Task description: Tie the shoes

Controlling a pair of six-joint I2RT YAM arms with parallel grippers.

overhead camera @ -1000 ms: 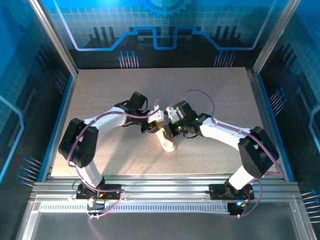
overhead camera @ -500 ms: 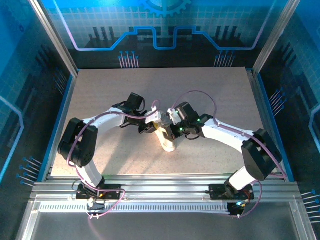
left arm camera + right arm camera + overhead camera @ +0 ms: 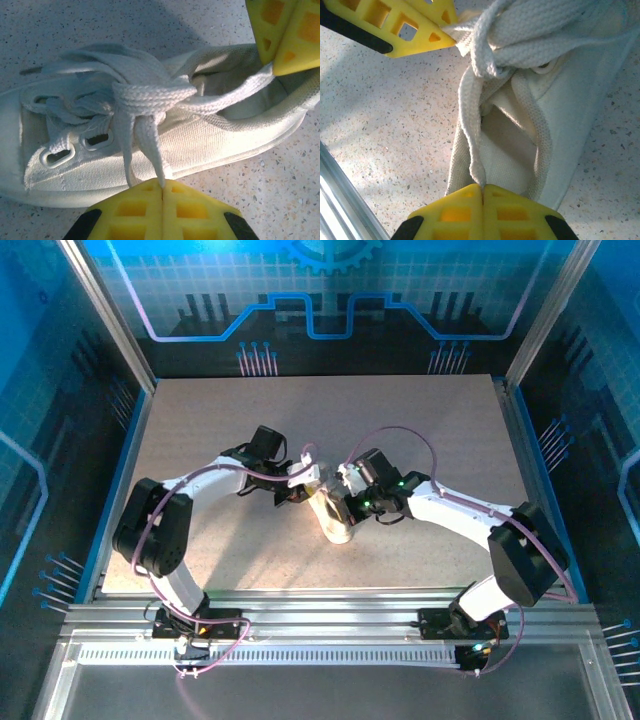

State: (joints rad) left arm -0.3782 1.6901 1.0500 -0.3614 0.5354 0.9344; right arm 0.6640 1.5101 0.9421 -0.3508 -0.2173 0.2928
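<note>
The shoe [image 3: 335, 520] is a small white sneaker at the table's middle, between both grippers. In the left wrist view it [image 3: 210, 145] stands on its sole with its laces crossed in a knot [image 3: 150, 95]. My left gripper [image 3: 162, 184] is shut on a lace end [image 3: 150, 145] coming down from that knot. My right gripper [image 3: 482, 189] is shut on another lace [image 3: 470, 125] that runs over the shoe's opening [image 3: 505, 130]. From above, the left gripper [image 3: 305, 490] sits just left of the shoe and the right gripper [image 3: 345, 503] just right of it.
The speckled tabletop [image 3: 420, 430] lies open all round the shoe. A metal rail [image 3: 340, 190] runs along the near edge. Blue enclosure walls [image 3: 90, 390] stand at the sides and back. The two sets of yellow fingers [image 3: 287, 45] are only a shoe's width apart.
My left gripper's jaws have closed on the lace end. The right wrist has shifted slightly toward the near edge, and the right gripper has stayed shut on its lace.
</note>
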